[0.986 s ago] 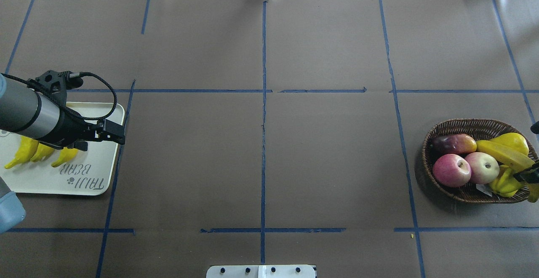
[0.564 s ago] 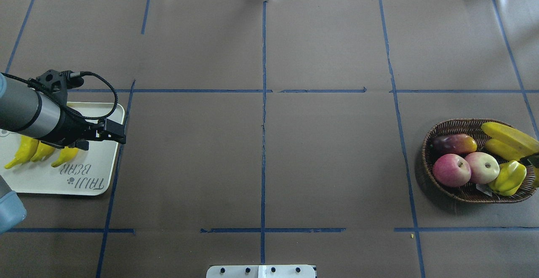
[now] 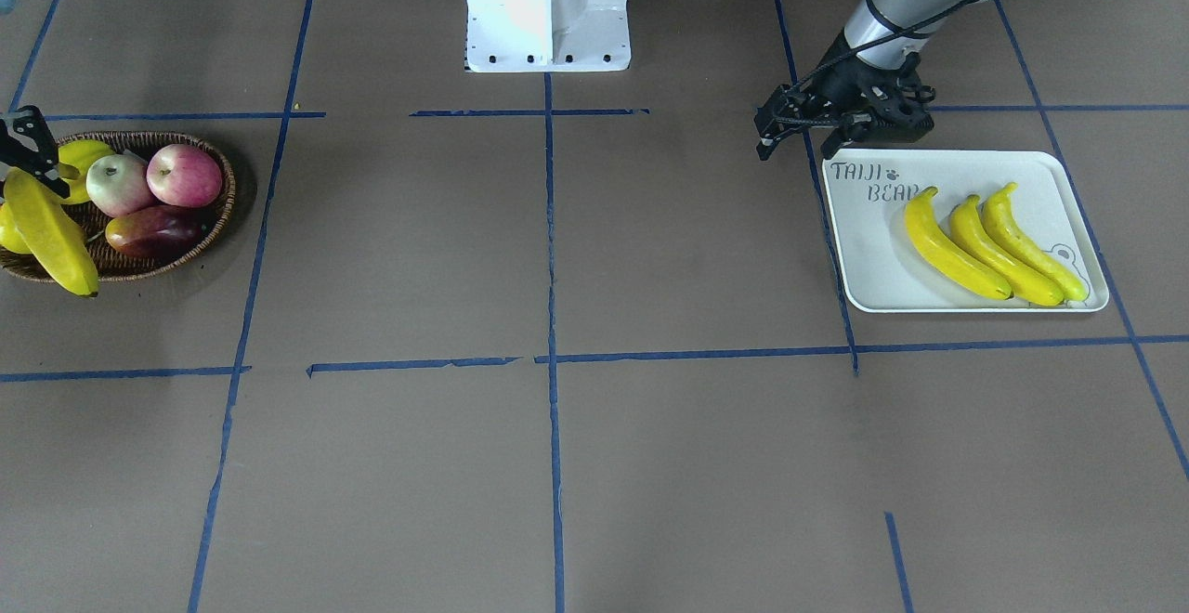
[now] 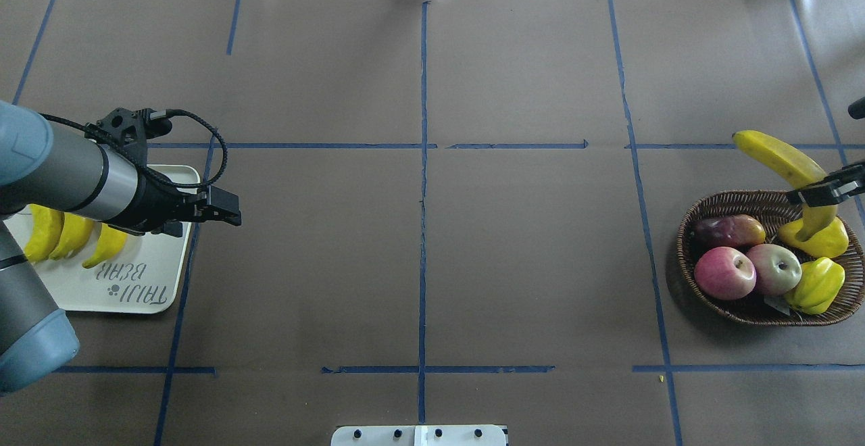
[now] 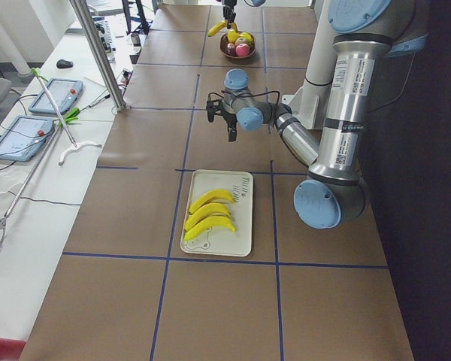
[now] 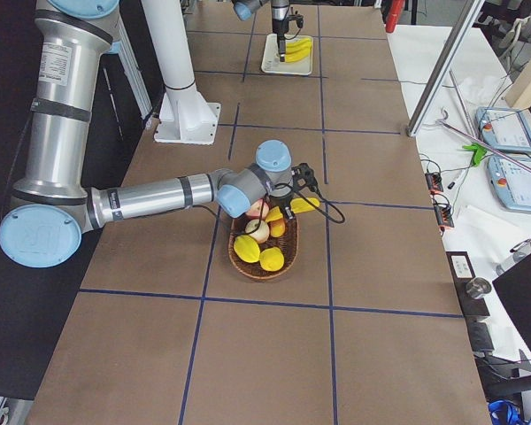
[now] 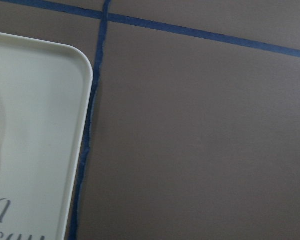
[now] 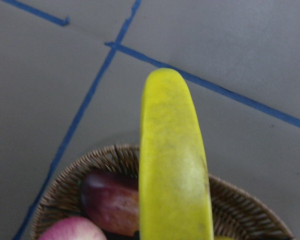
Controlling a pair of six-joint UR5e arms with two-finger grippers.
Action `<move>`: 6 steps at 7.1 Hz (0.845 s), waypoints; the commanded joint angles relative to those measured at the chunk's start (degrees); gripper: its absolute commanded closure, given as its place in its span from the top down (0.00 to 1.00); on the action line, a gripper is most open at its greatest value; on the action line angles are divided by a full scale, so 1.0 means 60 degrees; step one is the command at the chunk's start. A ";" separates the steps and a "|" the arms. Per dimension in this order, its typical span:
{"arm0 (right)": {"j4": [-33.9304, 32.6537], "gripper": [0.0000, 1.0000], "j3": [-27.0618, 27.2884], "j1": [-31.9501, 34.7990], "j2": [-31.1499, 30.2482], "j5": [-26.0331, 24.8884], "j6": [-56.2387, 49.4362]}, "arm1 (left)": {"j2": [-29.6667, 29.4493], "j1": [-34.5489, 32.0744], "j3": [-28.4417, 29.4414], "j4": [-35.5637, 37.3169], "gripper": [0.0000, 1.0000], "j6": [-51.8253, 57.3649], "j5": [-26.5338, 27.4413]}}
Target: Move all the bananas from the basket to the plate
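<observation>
Yellow banana (image 4: 777,155), clamped in the right gripper (image 4: 821,192) above the basket (image 4: 684,253), slants diagonally, free end toward the table's far edge; left gripper open and empty.

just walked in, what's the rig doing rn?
The right gripper is shut on a fourth banana, held up above the basket. Three bananas lie side by side on the plate. The left gripper looks open and empty, hovering just past the plate's edge on the table-centre side. Apples and other fruit sit in the basket.
</observation>
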 commanded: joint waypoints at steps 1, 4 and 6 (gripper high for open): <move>0.0052 0.09 0.0006 -0.1123 0.1557 -0.0003 0.2609 | -0.0329 0.0334 -0.0009 -0.0023 1.00 -0.0630 0.0596; 0.1321 0.08 -0.0023 -0.3055 0.3143 -0.1169 0.6174 | -0.0885 0.0393 -0.0053 -0.0053 1.00 -0.1218 0.0582; 0.1940 0.08 -0.0111 -0.4186 0.3948 -0.2489 0.7509 | -0.1208 0.0437 0.0019 -0.0737 1.00 -0.2240 0.0567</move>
